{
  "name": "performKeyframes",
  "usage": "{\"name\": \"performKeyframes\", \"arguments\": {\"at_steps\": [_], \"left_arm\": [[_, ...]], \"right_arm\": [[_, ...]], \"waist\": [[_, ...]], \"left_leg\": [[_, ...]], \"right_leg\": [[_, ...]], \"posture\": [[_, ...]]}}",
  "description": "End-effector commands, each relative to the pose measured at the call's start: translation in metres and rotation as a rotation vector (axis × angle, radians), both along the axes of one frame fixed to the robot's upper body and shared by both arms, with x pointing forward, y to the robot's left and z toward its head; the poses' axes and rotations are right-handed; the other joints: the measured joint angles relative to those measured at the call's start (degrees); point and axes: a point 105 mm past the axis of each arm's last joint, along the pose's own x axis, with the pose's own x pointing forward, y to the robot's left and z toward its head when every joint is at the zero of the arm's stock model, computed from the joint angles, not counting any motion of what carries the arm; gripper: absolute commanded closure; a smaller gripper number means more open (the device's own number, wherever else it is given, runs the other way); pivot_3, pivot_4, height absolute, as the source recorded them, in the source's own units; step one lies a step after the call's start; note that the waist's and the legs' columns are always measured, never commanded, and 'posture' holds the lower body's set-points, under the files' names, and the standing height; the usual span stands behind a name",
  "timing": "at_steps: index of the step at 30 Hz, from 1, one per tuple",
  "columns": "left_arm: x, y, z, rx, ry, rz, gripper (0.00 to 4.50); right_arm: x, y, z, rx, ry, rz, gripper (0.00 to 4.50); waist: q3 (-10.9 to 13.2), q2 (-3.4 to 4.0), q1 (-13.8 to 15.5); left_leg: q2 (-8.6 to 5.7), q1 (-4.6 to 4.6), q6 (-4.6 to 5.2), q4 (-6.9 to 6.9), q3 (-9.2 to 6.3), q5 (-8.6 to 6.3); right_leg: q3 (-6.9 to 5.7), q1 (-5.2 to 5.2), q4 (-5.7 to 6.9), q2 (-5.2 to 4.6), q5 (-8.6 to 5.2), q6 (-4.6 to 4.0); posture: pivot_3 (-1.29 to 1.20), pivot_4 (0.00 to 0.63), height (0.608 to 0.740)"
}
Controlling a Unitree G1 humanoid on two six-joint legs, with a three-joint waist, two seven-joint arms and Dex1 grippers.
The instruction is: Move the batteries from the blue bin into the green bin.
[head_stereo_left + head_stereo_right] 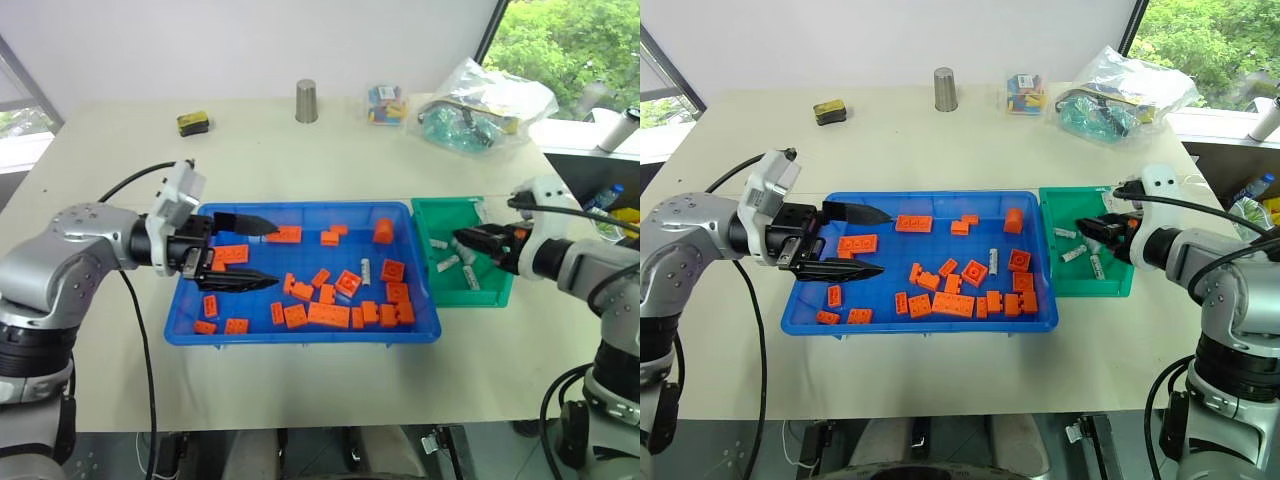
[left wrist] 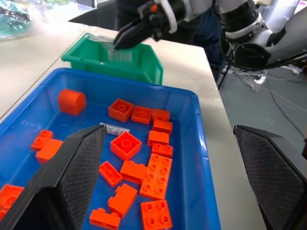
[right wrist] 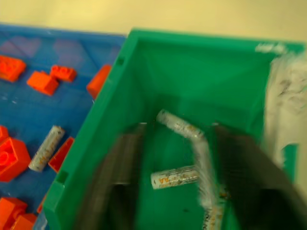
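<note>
Metal cup (image 1: 306,101), yellow-black box (image 1: 193,123) and plastic bags (image 1: 485,105) on table (image 1: 300,150).

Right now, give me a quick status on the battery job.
Left tool open over blue bin, empty. Right tool over green bin, several batteries inside. One battery left among orange bricks.

I see a glossy plastic blue bin (image 1: 190,322), a smooth plastic green bin (image 1: 497,297), shiny orange plastic bricks (image 1: 328,314), metallic-looking batteries (image 3: 174,177), a matt tabletop (image 1: 300,160), and a brushed metal cup (image 1: 306,101).
</note>
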Motion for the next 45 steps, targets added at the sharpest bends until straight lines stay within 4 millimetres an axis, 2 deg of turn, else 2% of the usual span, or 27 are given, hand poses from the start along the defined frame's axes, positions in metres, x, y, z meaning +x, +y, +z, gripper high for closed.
{"name": "performKeyframes", "arguments": {"at_steps": [1, 3, 5, 6, 8, 10, 11, 18, 30, 36, 40, 45], "left_arm": [[0.0, -0.002, 0.008, 0.002, -0.047, -0.014, 0.0], [0.001, -0.002, 0.01, 0.002, -0.049, -0.013, 0.0], [0.001, -0.002, 0.01, 0.001, -0.05, -0.01, 0.0], [0.001, -0.002, 0.011, 0.001, -0.051, -0.008, 0.0], [0.001, -0.002, 0.012, 0.0, -0.053, -0.006, 0.0], [0.002, -0.002, 0.013, -0.002, -0.055, -0.004, 0.0], [0.002, -0.003, 0.015, -0.005, -0.056, -0.001, 0.0], [0.001, -0.007, 0.014, -0.012, -0.063, -0.006, 0.0], [-0.002, -0.009, 0.015, -0.032, -0.08, 0.037, 0.0], [-0.001, -0.011, 0.016, -0.035, -0.087, 0.045, 0.0], [-0.001, -0.007, 0.016, -0.033, -0.09, 0.063, 0.0], [0.0, -0.005, 0.014, -0.033, -0.094, 0.073, 0.0]], "right_arm": [[0.004, 0.013, 0.032, -0.057, -0.139, 0.062, 0.91], [0.004, 0.029, 0.047, -0.077, -0.191, 0.147, 0.91], [0.002, 0.054, 0.056, -0.134, -0.226, 0.299, 0.91], [0.001, 0.069, 0.056, -0.178, -0.23, 0.401, 0.91], [0.0, 0.085, 0.052, -0.231, -0.216, 0.539, 0.91], [0.003, 0.092, 0.045, -0.262, -0.187, 0.638, 0.36], [0.004, 0.094, 0.039, -0.28, -0.165, 0.687, 0.06], [0.022, 0.087, -0.007, -0.531, -0.074, 0.901, 0.06], [0.031, 0.104, -0.04, -0.668, -0.033, 1.08, 0.06], [0.03, 0.119, -0.036, -0.662, -0.06, 1.102, 0.06], [0.027, 0.121, -0.021, -0.686, -0.095, 1.091, 0.06], [0.023, 0.119, -0.013, -0.693, -0.104, 1.087, 0.06]], "waist": [[0.0, 0.0, -0.01], [0.01, 0.02, -0.07], [0.01, 0.02, -0.01], [0.02, 0.03, -0.02], [0.01, 0.02, -0.03], [0.02, 0.01, 0.02], [0.03, 0.0, 0.1], [0.04, -0.02, 0.11], [0.02, -0.05, -0.02], [0.0, -0.09, -0.15], [0.01, -0.07, -0.27], [0.03, -0.04, 0.05]], "left_leg": [[-0.01, -0.01, 0.0, 0.01, 0.01, 0.0], [-0.03, -0.01, 0.0, 0.02, 0.07, 0.0], [-0.02, -0.01, 0.0, 0.0, 0.07, 0.0], [-0.01, -0.01, 0.0, -0.01, 0.04, 0.0], [0.01, 0.0, 0.0, -0.03, 0.03, 0.0], [0.02, 0.0, 0.0, -0.02, 0.02, 0.0], [0.0, -0.01, 0.0, 0.01, 0.03, 0.0], [-0.01, -0.12, 0.04, 0.29, 0.04, -0.02], [0.1, -0.06, 0.04, 0.52, -0.05, -0.03], [0.1, 0.34, 0.05, 0.52, -0.05, -0.04], [0.11, 0.35, 0.05, 0.51, -0.04, -0.04], [0.1, 0.31, 0.05, 0.49, -0.04, -0.04]], "right_leg": [[0.0, 0.0, 0.0, -0.01, 0.0, 0.0], [-0.01, 0.0, -0.01, -0.03, 0.0, 0.02], [-0.01, -0.02, -0.02, -0.03, 0.0, 0.02], [-0.02, -0.02, -0.02, -0.02, 0.0, 0.02], [-0.03, -0.02, -0.05, -0.01, 0.0, 0.02], [-0.03, -0.01, -0.06, -0.01, 0.0, 0.01], [-0.04, 0.0, -0.06, -0.02, 0.0, 0.02], [-0.08, 0.01, -0.06, -0.06, 0.03, 0.07], [-0.1, 0.11, 0.14, -0.04, 0.03, 0.06], [-0.12, 0.49, 0.12, -0.03, 0.03, 0.05], [-0.11, 0.48, 0.13, -0.02, 0.03, 0.05], [-0.11, 0.44, 0.12, -0.05, 0.03, 0.05]], "posture": [[0.0, 0.15, 0.74], [0.0, 0.15, 0.74], [0.0, 0.15, 0.74], [0.0, 0.15, 0.74], [0.0, 0.15, 0.74], [0.0, 0.15, 0.74], [0.0, 0.15, 0.74], [0.0, 0.15, 0.74], [0.0, 0.15, 0.74], [0.0, 0.15, 0.74], [0.0, 0.15, 0.74], [0.0, 0.15, 0.74]]}}
